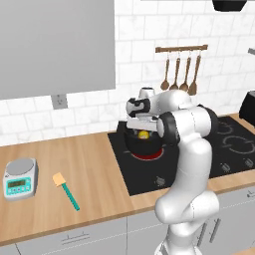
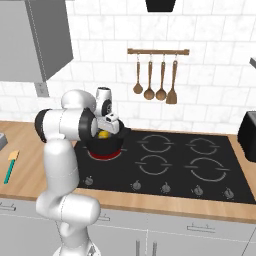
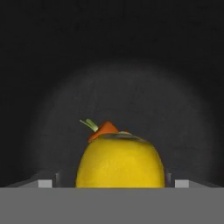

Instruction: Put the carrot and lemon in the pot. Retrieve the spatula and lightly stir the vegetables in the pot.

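The black pot point(image 1: 130, 143) point(image 2: 116, 145) stands on the left burner, which glows red beneath it. My gripper point(image 1: 142, 129) point(image 2: 106, 131) reaches down into the pot. In the hand view the yellow lemon point(image 3: 120, 162) lies between the spread fingertips point(image 3: 48, 183), with a gap on its left side, so the gripper point(image 3: 113, 183) is open. The orange carrot point(image 3: 103, 130) with its green stub lies just behind the lemon on the pot's dark floor point(image 3: 131, 87). The lemon point(image 1: 144, 134) point(image 2: 104, 134) peeks out under my hand. The teal-handled spatula point(image 1: 66, 191) point(image 2: 11, 166) lies flat on the wooden counter, left of the stove.
A small kitchen scale point(image 1: 20, 178) sits on the counter left of the spatula. Brown wooden spoons and a spatula hang from a rail point(image 1: 180, 74) point(image 2: 155, 75) on the wall. A black toaster point(image 2: 248, 135) stands at the far right of the cooktop point(image 2: 200, 165).
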### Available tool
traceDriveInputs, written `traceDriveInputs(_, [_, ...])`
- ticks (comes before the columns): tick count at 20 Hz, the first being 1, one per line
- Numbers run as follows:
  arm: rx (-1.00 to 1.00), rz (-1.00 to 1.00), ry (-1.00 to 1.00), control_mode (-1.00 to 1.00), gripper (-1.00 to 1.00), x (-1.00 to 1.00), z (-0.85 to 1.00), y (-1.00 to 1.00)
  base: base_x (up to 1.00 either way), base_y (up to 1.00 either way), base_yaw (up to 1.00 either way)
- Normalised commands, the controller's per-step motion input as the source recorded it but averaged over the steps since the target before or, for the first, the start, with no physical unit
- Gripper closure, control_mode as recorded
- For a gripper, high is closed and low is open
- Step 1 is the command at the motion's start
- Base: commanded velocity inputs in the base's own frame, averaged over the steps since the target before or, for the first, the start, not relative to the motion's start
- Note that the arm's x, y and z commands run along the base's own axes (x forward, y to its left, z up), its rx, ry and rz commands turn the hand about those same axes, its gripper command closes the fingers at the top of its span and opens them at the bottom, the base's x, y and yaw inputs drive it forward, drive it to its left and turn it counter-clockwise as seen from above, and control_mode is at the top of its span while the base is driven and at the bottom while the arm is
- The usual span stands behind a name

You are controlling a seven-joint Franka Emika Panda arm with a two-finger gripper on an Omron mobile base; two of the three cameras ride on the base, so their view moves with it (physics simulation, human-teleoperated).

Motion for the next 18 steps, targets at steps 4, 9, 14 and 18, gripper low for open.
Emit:
traceDriveInputs(4, [0.00,0.00,-0.07,-1.00,-1.00,0.00,0.03,0.00,0.00,0.00,0.00])
traceDriveInputs(9, [0.01,0.00,-0.06,-1.00,-1.00,0.00,0.30,0.00,0.00,0.00,0.00])
traceDriveInputs(14, [0.01,0.00,-0.06,-1.00,-1.00,-0.13,0.62,0.00,0.00,0.00,0.00])
traceDriveInputs(18, [0.00,0.00,-0.02,-1.00,-1.00,-0.92,0.91,0.00,0.00,0.00,0.00])
